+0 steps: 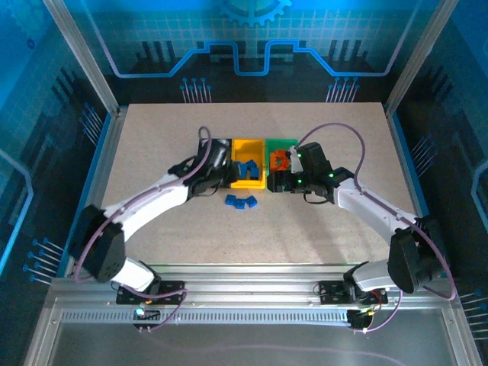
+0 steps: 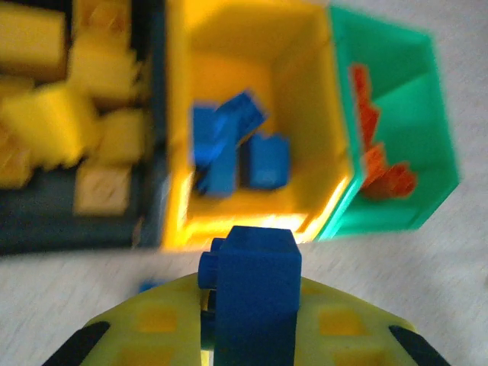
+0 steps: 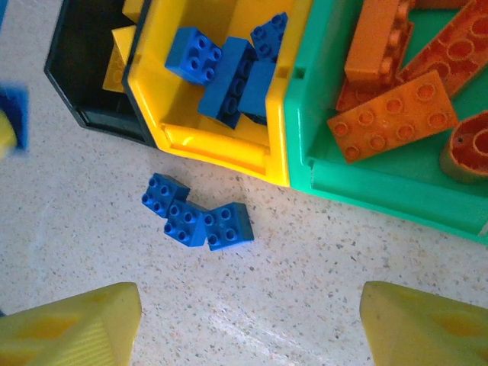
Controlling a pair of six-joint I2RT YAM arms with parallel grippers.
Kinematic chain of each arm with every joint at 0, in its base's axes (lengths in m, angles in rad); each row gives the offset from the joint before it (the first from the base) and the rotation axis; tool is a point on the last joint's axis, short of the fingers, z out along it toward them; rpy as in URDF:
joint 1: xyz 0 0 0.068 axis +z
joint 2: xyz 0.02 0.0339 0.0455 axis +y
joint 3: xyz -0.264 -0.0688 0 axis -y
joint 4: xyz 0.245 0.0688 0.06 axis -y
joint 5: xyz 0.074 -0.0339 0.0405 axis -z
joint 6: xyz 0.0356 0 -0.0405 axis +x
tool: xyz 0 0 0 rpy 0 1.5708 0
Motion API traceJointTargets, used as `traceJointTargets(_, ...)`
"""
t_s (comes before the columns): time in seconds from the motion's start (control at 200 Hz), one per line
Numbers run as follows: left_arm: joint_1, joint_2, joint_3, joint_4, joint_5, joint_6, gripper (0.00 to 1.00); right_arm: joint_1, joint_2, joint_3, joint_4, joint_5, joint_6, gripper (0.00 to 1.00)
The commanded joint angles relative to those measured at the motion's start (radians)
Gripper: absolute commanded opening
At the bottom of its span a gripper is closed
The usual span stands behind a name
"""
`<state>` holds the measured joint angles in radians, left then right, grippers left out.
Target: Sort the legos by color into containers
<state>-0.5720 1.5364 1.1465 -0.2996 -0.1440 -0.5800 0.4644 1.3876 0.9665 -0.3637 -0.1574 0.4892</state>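
left gripper (image 2: 245,332): clamped on blue lego (image 2: 255,267) | right gripper (image 3: 248,320): fingers wide apart, empty, over table (image 3: 320,252)

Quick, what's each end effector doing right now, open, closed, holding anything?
Left end effector: closed on a blue brick.
Right end effector: open, holding nothing.

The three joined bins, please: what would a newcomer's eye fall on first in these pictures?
The bright sorted colours catch it first: the black bin holds yellow bricks, the yellow bin blue bricks, the green bin orange bricks. Next comes the left gripper, shut on a single blue brick just short of the yellow bin, and three loose blue bricks on the table in front of that bin.
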Motion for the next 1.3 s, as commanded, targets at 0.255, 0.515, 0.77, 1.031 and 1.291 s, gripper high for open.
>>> traceJointTargets(0.255,0.027,0.476,0.505,-0.147,0.013,0.037,0.28,0.023,-0.054,-0.078,-0.014,0.024,-0.010,0.77)
traceJointTargets(0.515,0.016,0.499,0.593,-0.149,0.071,-0.009,0.65,0.066,-0.037,-0.106,0.007,0.030,-0.028,0.77)
traceJointTargets(0.77,-0.036,0.200,0.344,-0.027,0.102,-0.029,0.99,0.162,0.048,-0.064,0.071,0.089,-0.054,0.73)
traceJointTargets(1.031,-0.067,-0.267,-0.176,0.056,0.011,-0.115,0.99,0.276,0.253,0.055,0.092,0.234,-0.063,0.66)
traceJointTargets(1.291,-0.067,-0.637,-0.501,-0.101,-0.094,-0.214,0.99,0.299,0.399,0.152,0.065,0.336,-0.069,0.54)
